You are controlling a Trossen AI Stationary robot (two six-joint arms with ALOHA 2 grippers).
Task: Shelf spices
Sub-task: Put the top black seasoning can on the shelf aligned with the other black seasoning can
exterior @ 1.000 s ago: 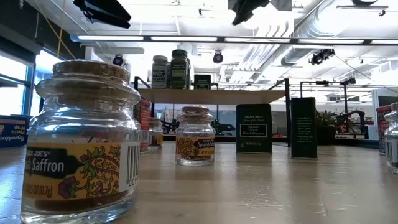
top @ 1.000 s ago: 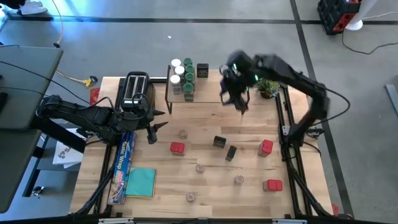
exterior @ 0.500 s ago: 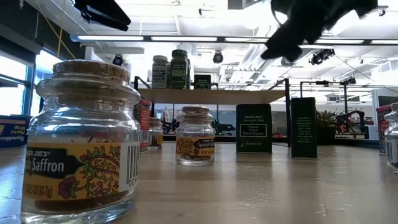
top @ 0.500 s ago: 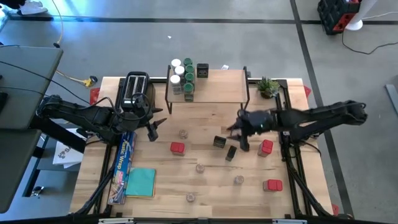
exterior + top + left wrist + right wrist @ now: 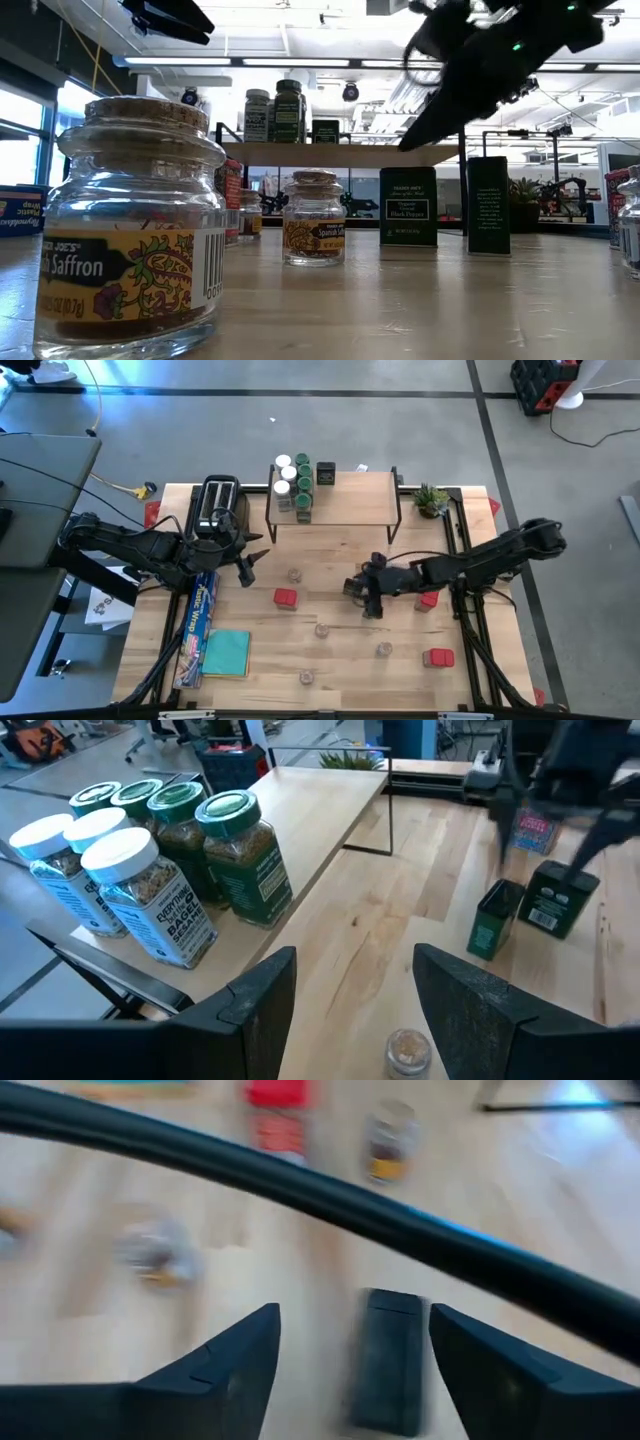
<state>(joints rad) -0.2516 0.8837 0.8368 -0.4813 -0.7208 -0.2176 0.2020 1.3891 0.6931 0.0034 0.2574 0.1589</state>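
The right claw (image 5: 371,592) has dropped lower, spread open and empty over the black box (image 5: 388,1360).

Jars (image 5: 293,482) crowd the shelf (image 5: 350,505) top's left end, toaster (image 5: 218,508) beside it.

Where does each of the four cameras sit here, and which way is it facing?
High view: overhead, looking straight down on the table; both arms show, right hand over the black boxes.
Low view: table height, looking level past the saffron jar to the shelf; the right arm comes in from above.
Left wrist view: on the left arm, facing the shelf's jars; its open fingers frame the bottom.
Right wrist view: looking down past open fingers at one black box.
Shared: the black boxes appear in all four views.
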